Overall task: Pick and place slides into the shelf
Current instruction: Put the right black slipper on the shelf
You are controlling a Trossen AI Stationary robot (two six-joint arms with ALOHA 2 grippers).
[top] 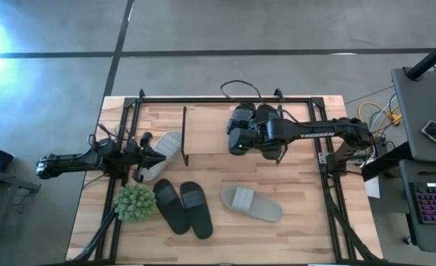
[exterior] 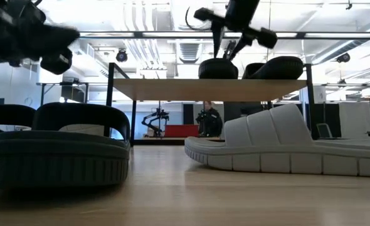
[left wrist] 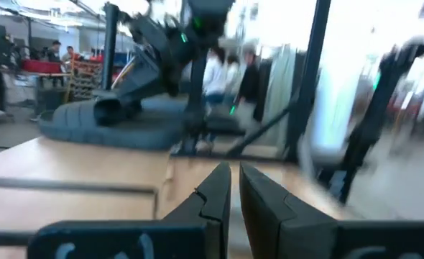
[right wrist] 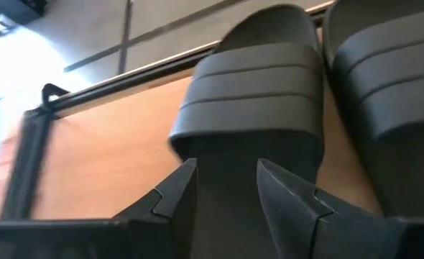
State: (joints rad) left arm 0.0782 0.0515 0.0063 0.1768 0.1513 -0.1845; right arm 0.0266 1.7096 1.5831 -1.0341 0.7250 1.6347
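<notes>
— On the shelf top board? 
— Two slides side by side toward its right end, right gripper just above the left one of the pair, fingers part open over its footbed.

— Left of the shelf? 
— One slide lying tilted on the table, left gripper well above it.

— In front of the shelf? 
— A pair of slides close together, angled, near the table's middle; to their right, well apart, a single slide lying crosswise.

— Beside that pair? 
— Small plant, just to the left, near the table's left edge.

— Around everything? 
— Frame rods along the table's sides.
</notes>
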